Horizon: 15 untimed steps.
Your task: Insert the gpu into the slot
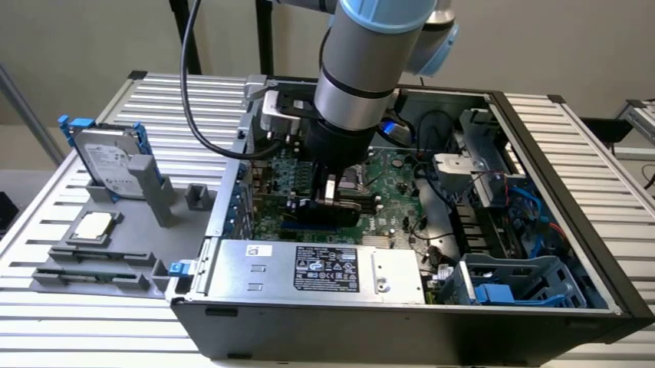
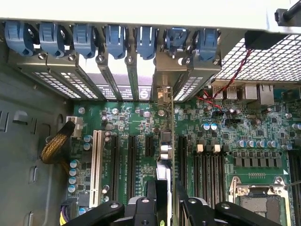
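Wrist view has the black two-fingered gripper (image 2: 165, 200) clamped on the small flat black gpu (image 2: 164, 148) with its green edge, held upright low over the green motherboard (image 2: 141, 117), by the long black plastic slots (image 1: 299, 228); whether it is seated I cannot tell.

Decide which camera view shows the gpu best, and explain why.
The exterior view: the gpu shows its flat black side there, gripped by the hand above the green motherboard. The wrist view meets the card edge-on, as a thin strip running out from the hand.
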Available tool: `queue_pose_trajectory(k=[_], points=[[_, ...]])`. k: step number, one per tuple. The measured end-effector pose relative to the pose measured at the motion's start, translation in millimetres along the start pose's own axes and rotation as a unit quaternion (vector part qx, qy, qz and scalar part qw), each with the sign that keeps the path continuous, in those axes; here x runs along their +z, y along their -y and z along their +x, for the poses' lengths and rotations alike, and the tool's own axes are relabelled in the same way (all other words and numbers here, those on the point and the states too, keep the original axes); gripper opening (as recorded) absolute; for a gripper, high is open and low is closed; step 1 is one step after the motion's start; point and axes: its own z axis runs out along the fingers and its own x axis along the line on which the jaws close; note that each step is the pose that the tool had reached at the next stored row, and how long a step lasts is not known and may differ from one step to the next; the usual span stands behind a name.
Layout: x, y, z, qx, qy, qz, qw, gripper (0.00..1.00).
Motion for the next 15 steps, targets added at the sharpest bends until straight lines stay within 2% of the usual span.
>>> queue_pose_trajectory(k=[15], points=[[5.8, 0.2, 0.3, 0.003, 0.0003, 0.0001, 1.0, 0.26]])
